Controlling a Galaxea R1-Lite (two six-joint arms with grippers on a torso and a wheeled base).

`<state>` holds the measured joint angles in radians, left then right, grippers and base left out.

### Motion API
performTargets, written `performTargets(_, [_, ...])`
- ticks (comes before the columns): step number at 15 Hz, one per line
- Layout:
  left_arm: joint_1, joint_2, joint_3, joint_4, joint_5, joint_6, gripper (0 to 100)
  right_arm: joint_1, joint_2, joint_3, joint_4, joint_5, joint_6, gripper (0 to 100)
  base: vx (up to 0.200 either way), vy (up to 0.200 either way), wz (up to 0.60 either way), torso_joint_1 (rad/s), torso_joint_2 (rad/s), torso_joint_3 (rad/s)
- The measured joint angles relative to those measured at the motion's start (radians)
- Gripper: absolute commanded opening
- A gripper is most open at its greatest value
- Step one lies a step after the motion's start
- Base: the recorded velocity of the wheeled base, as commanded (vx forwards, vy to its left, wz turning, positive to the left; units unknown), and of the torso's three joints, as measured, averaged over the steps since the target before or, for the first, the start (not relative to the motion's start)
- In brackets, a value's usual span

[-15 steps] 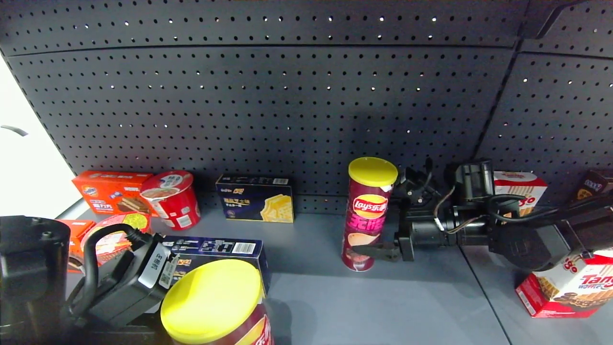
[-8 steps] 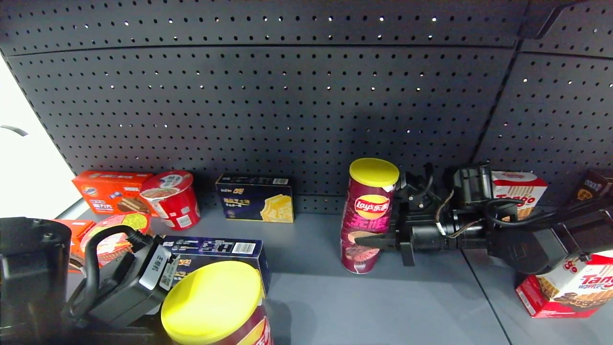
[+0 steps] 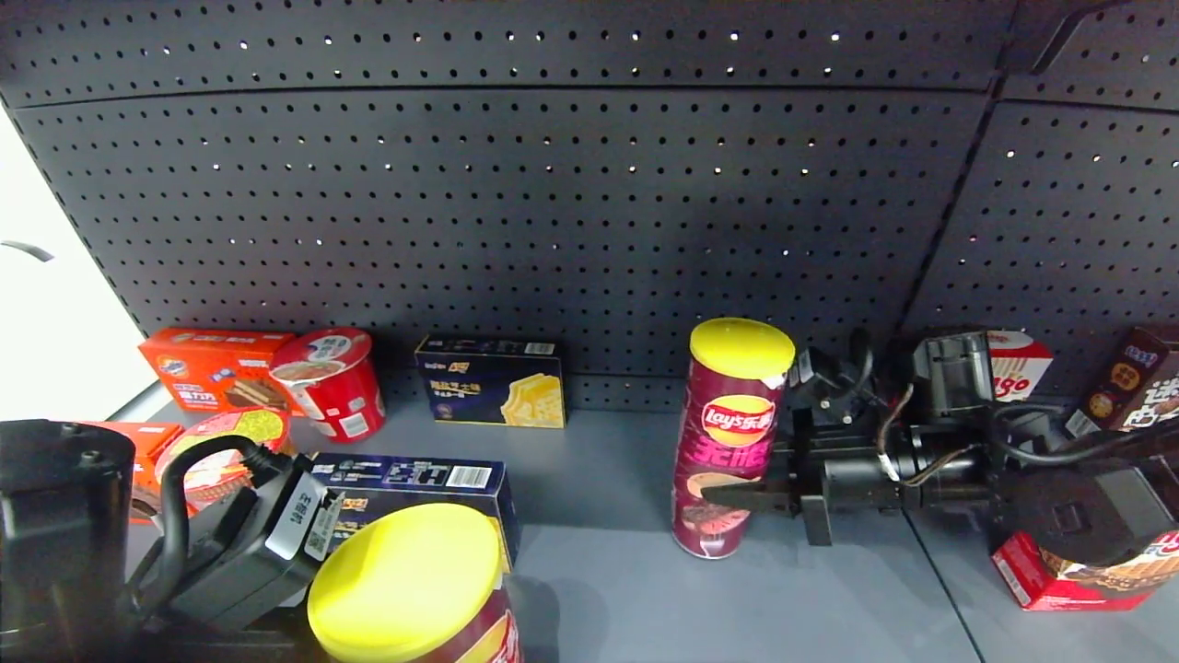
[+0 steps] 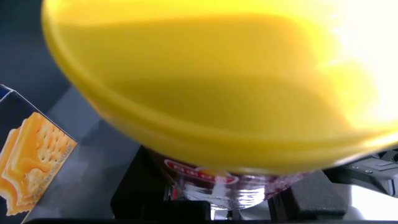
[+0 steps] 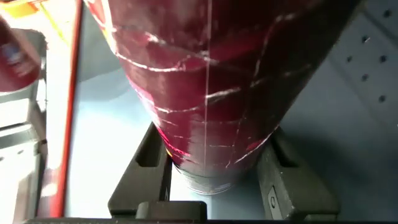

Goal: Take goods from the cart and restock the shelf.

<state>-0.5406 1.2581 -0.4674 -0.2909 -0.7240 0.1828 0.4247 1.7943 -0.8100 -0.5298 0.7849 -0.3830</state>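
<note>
Here the right gripper [image 3: 717,494] is clamped low around the chips can [image 3: 734,433], which stands upright at mid-depth on the shelf [image 3: 608,562], right of its middle. The grip has only just closed. Keep the jaws shut and carry the can toward the front right, clear of the wafer box [image 3: 1013,564]. The left gripper [image 4: 217,199] holds a second can [image 3: 405,580] at the front edge.
</note>
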Motion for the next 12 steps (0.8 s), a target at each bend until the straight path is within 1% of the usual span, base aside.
performTargets(6, [0.001, 0.0, 0.007, 0.0, 0.0, 0.0, 0, 0.001, -0.175, 0.196, 0.008, -0.002, 0.002, 0, 0.0, 0.0, 0.0, 0.0, 0.0, 0.0])
performTargets(9, [0.0, 0.0, 0.007, 0.0, 0.0, 0.0, 0, 0.001, -0.258, 0.281, 0.011, -0.02, 0.005, 0, 0.0, 0.0, 0.0, 0.0, 0.0, 0.0])
performTargets(12, [-0.001, 0.001, 0.007, 0.0, 0.0, 0.0, 0, 0.006, -0.311, 0.326, 0.031, -0.024, 0.006, 0, 0.0, 0.0, 0.0, 0.0, 0.0, 0.0])
